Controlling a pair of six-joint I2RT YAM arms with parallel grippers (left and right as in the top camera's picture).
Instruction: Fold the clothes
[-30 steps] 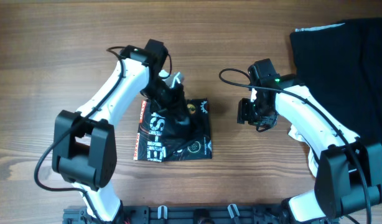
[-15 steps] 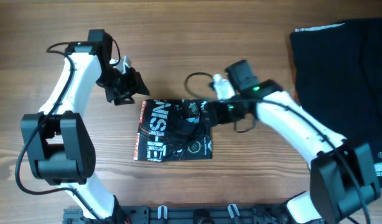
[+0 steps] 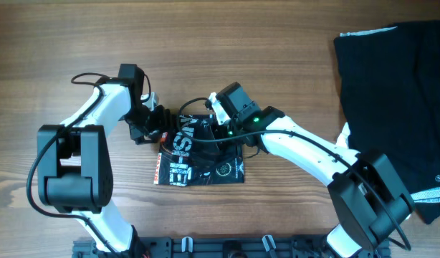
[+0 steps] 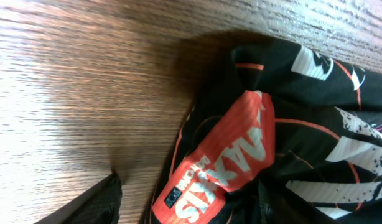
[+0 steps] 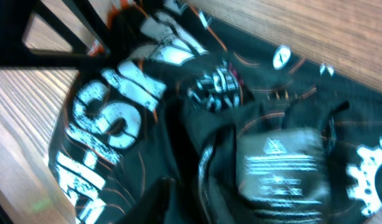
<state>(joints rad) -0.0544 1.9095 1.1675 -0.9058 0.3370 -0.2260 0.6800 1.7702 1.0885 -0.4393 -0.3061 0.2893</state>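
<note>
The clothes are a black jersey point(image 3: 200, 159) with orange lines and white lettering, folded into a small square at the table's middle. My left gripper point(image 3: 161, 127) is at its top left corner. In the left wrist view its fingers are apart, with the jersey's orange-labelled edge point(image 4: 228, 165) between them. My right gripper point(image 3: 214, 133) is low over the jersey's top edge. The right wrist view is blurred and shows the lettering and a printed label point(image 5: 278, 165). One dark finger shows beside a raised fold, and I cannot see the jaws' state.
A large heap of black cloth point(image 3: 395, 86) with white trim covers the table's right side. Bare wood lies left of and in front of the jersey. A black rail point(image 3: 227, 247) runs along the front edge.
My left gripper moved left from over the jersey's middle, down to the jersey's top left corner. My right gripper moved left from the jersey's right side onto its top edge.
</note>
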